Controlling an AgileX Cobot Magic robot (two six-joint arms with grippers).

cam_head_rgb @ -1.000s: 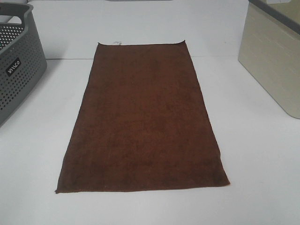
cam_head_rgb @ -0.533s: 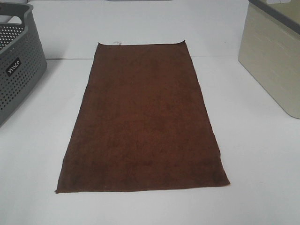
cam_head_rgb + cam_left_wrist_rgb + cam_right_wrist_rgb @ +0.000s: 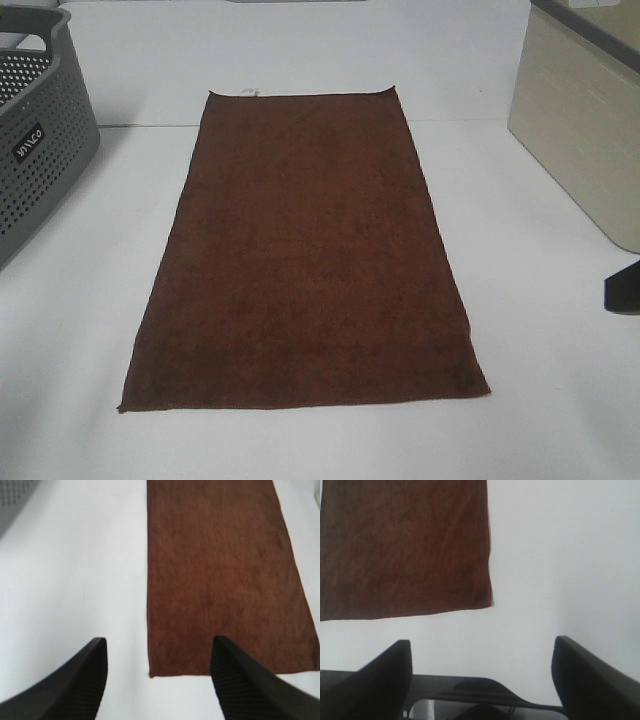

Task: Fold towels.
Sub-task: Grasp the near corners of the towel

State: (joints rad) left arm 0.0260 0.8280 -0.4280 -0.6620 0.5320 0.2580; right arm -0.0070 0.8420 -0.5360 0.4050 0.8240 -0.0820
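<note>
One dark reddish-brown towel lies flat and spread out lengthwise on the white table, with a small white tag at its far short edge. In the left wrist view the left gripper hangs open above the towel's near left corner, nothing between its fingers. From the right wrist view the right gripper is open over bare table, short of the towel's near right corner. Only a dark tip of the right gripper shows at the right edge of the high view; the left one is out of that view.
A grey perforated basket stands at the left edge. A beige bin with a dark rim stands at the right. White table surrounds the towel on all sides.
A dark part of the right gripper has come into the high view at the right edge. The towel has not moved.
</note>
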